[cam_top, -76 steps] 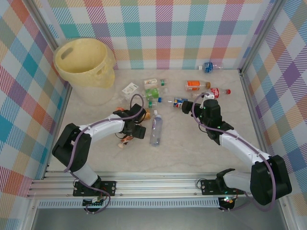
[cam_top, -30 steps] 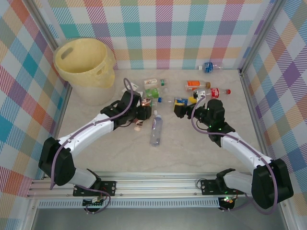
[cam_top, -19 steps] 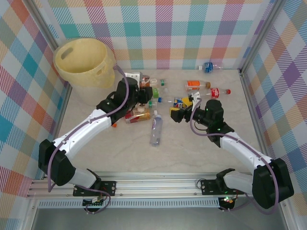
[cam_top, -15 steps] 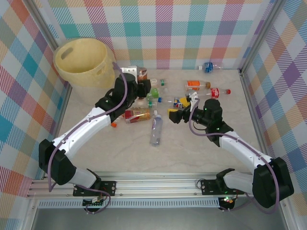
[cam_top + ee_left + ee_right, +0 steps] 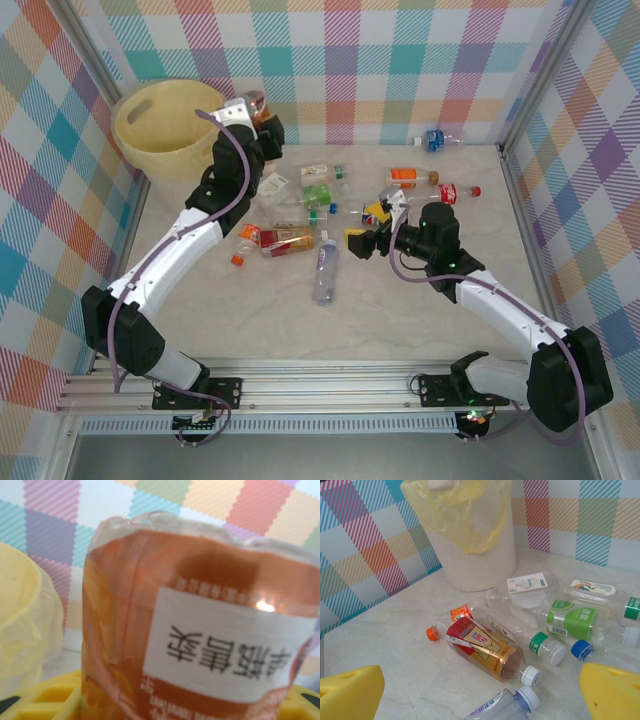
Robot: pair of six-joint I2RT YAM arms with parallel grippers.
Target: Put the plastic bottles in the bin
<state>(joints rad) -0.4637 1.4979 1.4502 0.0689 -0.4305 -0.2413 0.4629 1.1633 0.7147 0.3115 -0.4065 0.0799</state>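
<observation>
While the left gripper (image 5: 252,108) holds one orange-brown labelled plastic bottle (image 5: 200,630) between its yellow pads (image 5: 50,697), raised just beside the rim of the pale yellow round plastic bin (image 5: 165,135), this bottle is not yet dropped in. I judge the task to be at an early part. About ten other clear plastic bottles lie on the pale marbled table (image 5: 380,330). Among them are a red and gold labelled bottle (image 5: 481,647), a green labelled bottle (image 5: 572,621), a tall blue-capped bottle (image 5: 325,270) and a blue labelled bottle (image 5: 432,138) far at the back wall. What the bin already holds I cannot tell. The right gripper (image 5: 365,232) hangs over the heap with its jaws wide, holding nothing. The held bottle looks dented and thin-walled, with a white panel of printed characters, so it is probably light and easy to deform.
</observation>
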